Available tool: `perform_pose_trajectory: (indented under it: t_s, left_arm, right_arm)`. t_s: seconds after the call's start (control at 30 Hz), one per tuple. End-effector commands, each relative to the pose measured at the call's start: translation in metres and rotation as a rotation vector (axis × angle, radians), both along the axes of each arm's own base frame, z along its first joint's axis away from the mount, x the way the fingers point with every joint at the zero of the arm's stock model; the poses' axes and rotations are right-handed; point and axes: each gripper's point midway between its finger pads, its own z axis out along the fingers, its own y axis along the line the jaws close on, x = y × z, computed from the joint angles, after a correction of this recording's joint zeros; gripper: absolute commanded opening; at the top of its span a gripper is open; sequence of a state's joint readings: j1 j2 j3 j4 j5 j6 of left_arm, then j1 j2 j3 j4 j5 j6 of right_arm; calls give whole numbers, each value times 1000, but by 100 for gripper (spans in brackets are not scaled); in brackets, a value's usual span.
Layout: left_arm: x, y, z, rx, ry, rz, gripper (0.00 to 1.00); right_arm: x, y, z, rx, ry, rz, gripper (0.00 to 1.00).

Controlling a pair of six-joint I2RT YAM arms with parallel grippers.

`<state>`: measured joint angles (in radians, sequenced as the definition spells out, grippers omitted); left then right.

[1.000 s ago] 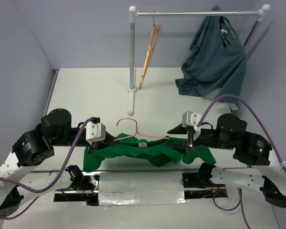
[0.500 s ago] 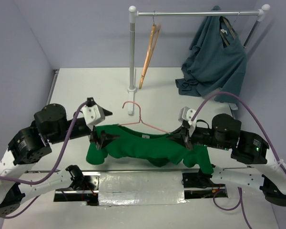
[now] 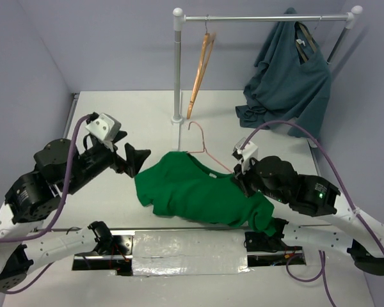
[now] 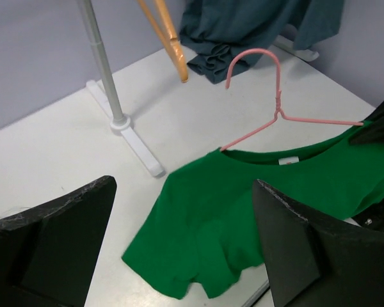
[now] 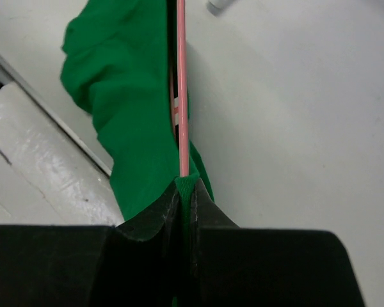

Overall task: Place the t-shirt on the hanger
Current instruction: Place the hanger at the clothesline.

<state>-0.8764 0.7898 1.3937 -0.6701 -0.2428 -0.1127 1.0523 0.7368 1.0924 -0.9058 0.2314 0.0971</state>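
Note:
The bright green t-shirt [image 3: 192, 192] hangs from my right gripper with the pink wire hanger [image 3: 208, 157] inside its neck, the hook pointing toward the rack foot. My right gripper [image 3: 240, 180] is shut on the shirt's right shoulder together with the hanger's arm. In the right wrist view the pink hanger [image 5: 182, 96] and a fold of t-shirt [image 5: 128, 96] run into the closed right gripper [image 5: 187, 187]. My left gripper [image 3: 136, 160] stands open above and left of the shirt, holding nothing. The left wrist view shows the t-shirt [image 4: 243, 204], its white label and the hanger [image 4: 277, 96] beyond the open left gripper [image 4: 184, 185].
A white clothes rack [image 3: 177, 70] stands at the back, its foot [image 3: 176, 137] just behind the hanger's hook. On its rail hang a tan wooden hanger [image 3: 201, 70] and a dark teal shirt [image 3: 288, 77]. A silver taped plate [image 3: 189, 259] lies along the near edge.
My left gripper opened, let go of the shirt's left shoulder and drew back up to the left. My right gripper closed on the shirt and hanger, and the hook swung toward the rack.

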Motion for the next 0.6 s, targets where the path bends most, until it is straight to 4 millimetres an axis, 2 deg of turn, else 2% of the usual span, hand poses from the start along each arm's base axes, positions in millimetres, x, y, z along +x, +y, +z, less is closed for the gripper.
perform_pose_trajectory:
  t_s: [0.0,0.17,0.23,0.27,0.3,0.33,0.4,0.43,0.47,0.5,0.53,0.57]
  left_arm:
    - [17,-5,-4,-45,77,97,99]
    - [26,-19,-22,-37,128,98,99]
    - [28,-15,-17,-104,115,135,100]
    - [32,-12,-26,-122,131,177,99]
    - [29,-8,-15,-188,99,180,99]
    - [31,-9,-28,-189,110,185,99]
    - [23,-7,-25,-259,99,163,100]
    - [24,-14,-31,-281,90,142,99]
    - [19,-17,-30,-315,87,105,99]
    - [18,-21,-30,-335,83,88,99]
    - [20,-27,-36,-354,80,73,99]
    - [18,-32,-38,-367,86,47,100]
  right_arm:
    - [20,-21,11,19,-20,-205,0]
    - [30,-36,8,-46,-4,-329,0]
    - [37,-43,4,-78,-15,-382,0]
    - [41,-47,7,-80,-23,-414,0]
    - [48,-56,9,-94,-34,-470,0]
    - [54,-60,10,-107,-40,-502,0]
    - [70,-73,30,-88,-95,-585,0]
    - [77,-77,39,-80,-120,-612,0]
    - [85,-78,61,-23,-165,-640,0]
    - [93,-86,73,-23,-196,-674,0]
    - [96,-91,95,20,-232,-706,0]
    - [104,-94,104,19,-248,-739,0]
